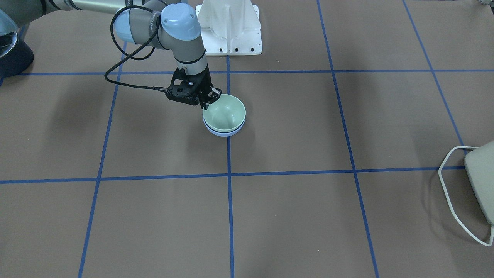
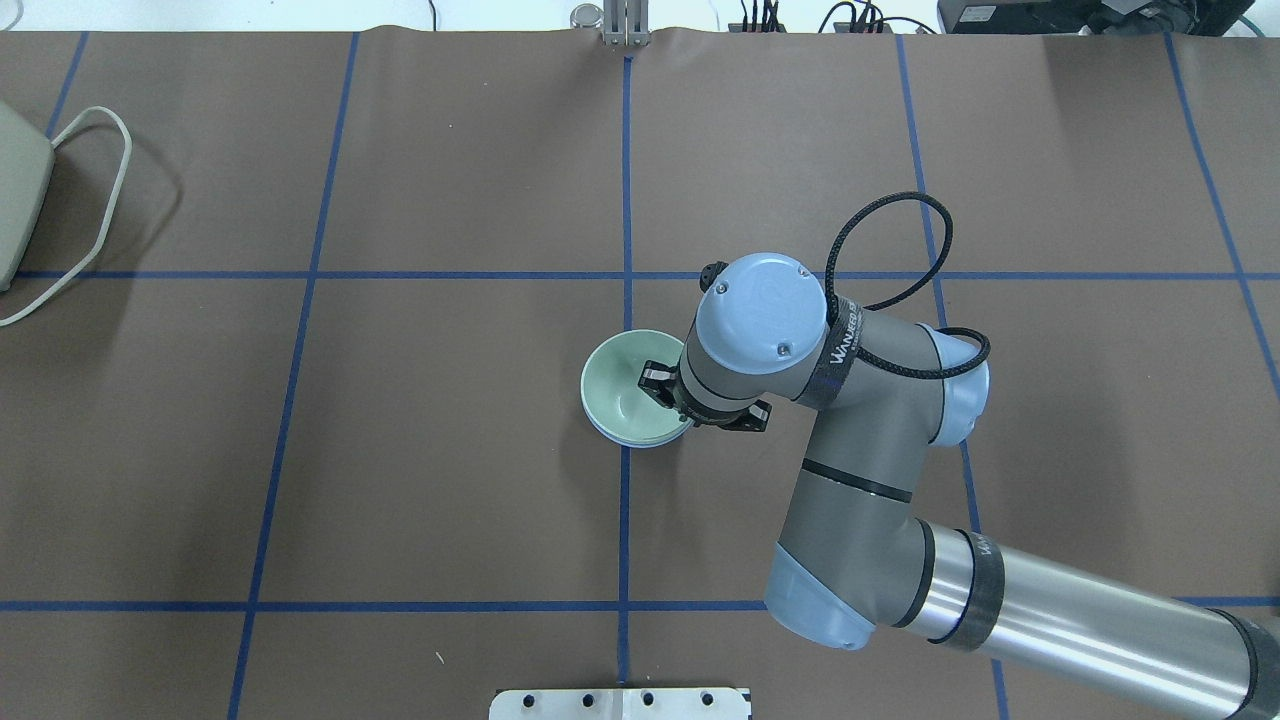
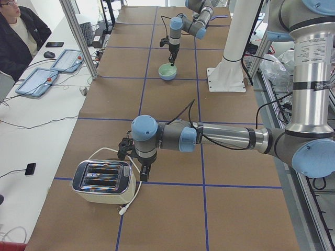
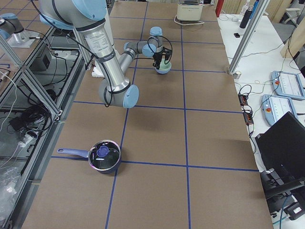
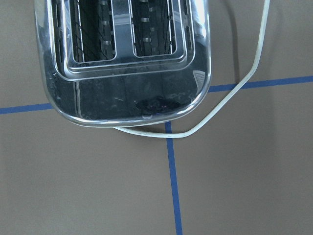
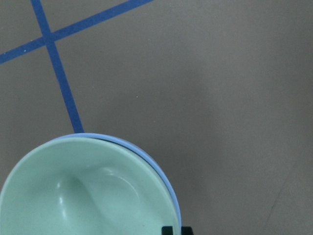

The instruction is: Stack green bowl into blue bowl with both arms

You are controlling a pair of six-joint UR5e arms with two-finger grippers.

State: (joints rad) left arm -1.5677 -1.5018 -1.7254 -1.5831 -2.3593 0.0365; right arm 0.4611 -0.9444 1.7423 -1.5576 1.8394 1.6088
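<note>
The green bowl sits nested inside the blue bowl near the table's middle line. Only a thin blue rim shows under it in the right wrist view. My right gripper is at the bowls' rim on the robot's side, its fingers close together and straddling the green bowl's edge. My left gripper shows only in the exterior left view. It hangs next to a toaster, far from the bowls, and I cannot tell whether it is open or shut.
A chrome toaster with a white cord stands at the table's left end. A lidded pot stands at the right end. The white pedestal is behind the bowls. An operator sits at the side desk.
</note>
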